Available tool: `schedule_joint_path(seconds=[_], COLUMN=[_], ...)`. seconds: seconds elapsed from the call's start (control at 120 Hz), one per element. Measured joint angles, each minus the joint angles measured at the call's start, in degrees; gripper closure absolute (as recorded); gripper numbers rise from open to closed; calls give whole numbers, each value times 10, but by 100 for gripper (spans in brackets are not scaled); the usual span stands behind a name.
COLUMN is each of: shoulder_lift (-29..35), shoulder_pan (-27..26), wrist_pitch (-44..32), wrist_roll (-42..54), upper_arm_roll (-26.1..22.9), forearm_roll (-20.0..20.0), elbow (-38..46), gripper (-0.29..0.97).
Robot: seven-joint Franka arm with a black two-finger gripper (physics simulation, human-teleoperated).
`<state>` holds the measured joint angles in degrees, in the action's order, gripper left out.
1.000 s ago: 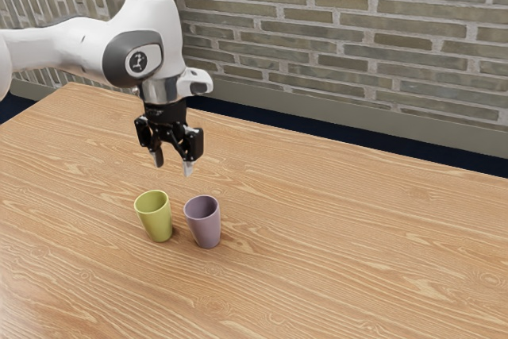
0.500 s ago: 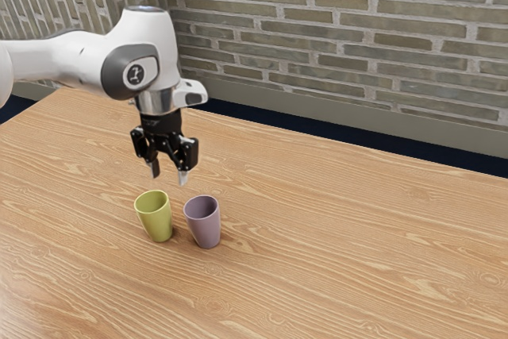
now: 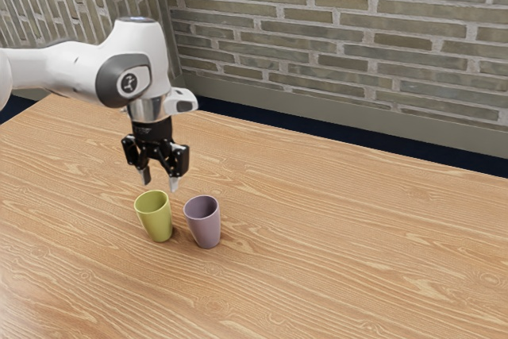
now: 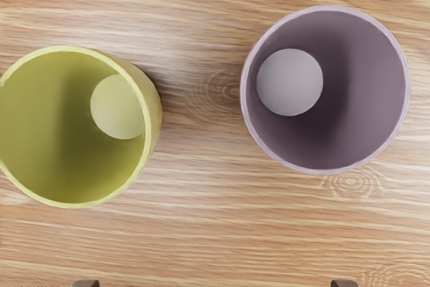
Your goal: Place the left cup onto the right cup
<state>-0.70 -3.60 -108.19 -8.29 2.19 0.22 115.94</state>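
Claw (image 3: 159,180) spread wide and empty, and it has slid toward the exterior view's left and dipped lower, now hanging just above the green cup (image 3: 154,215) (the one to lift). Purple cup (image 3: 202,221) stands upright just beside it, not touching, both on the table (image 3: 357,260). Not lined up yet; centring over the green cup, then a descent and grasp look next.

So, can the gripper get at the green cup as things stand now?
Probably yes. The gripper hangs open just above the green cup, with nothing between them. The purple cup stands beside it, not touching, so it should not block the way down.
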Motion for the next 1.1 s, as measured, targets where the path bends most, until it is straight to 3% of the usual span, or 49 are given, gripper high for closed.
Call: schedule_joint_path(seconds=[0.475, 1.1], shoulder_lift=[-26, -49], shoulder_pan=[30, 24], wrist_pitch=[-18, -27], wrist_roll=[-1, -1], upper_arm_roll=[11, 19], forearm_roll=[0, -8], elbow=[8, 7], gripper=[28, 29])
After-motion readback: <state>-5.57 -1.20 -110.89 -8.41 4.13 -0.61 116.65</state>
